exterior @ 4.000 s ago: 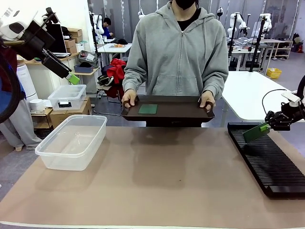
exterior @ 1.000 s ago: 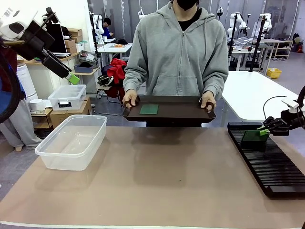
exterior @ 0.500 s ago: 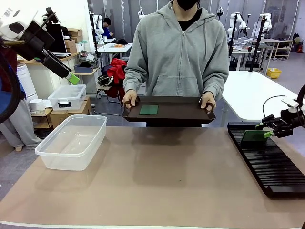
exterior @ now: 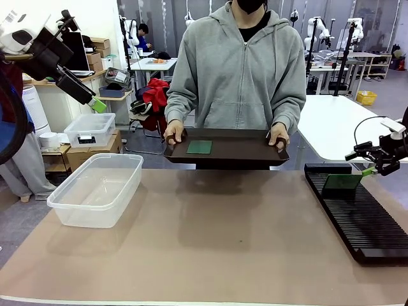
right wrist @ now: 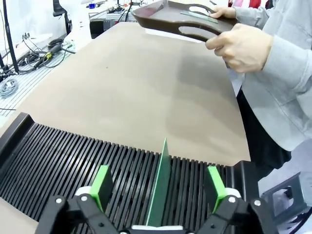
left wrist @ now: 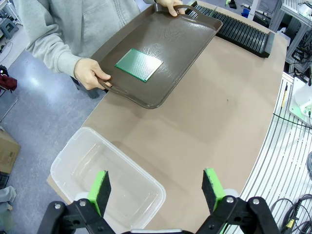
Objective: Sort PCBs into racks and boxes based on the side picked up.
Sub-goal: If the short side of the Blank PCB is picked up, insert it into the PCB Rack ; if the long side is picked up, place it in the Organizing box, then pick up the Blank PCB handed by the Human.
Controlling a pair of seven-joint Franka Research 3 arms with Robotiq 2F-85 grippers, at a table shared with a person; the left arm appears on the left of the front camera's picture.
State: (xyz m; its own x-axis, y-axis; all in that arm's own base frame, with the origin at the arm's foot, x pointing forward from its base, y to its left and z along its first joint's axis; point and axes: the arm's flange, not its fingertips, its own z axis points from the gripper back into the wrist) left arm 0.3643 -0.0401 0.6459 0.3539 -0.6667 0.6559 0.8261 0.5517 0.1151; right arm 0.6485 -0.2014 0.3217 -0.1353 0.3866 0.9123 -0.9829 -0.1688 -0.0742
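Observation:
One green PCB (exterior: 342, 184) stands on edge in a slot near the far end of the black rack (exterior: 363, 224); in the right wrist view this PCB (right wrist: 160, 187) rises between the spread fingers, untouched. My right gripper (exterior: 372, 162) is open just above and behind it. A second, squarer PCB (exterior: 199, 146) lies flat on the dark brown tray (exterior: 242, 148) that a person holds by both handles; it also shows as the PCB (left wrist: 139, 65) in the left wrist view. My left gripper (exterior: 95, 104) is open, raised high at the far left above the clear box (exterior: 97, 189).
The person stands at the far side, hands (exterior: 173, 132) on the tray handles. A smaller lidded clear container (exterior: 90, 129) sits on cardboard boxes behind the big box. Bare brown table surface (exterior: 223, 242) lies between box and rack.
My right gripper has opened and let go of the PCB, which now stands in the rack, then lifted back slightly. The left arm and the person's tray have held still.

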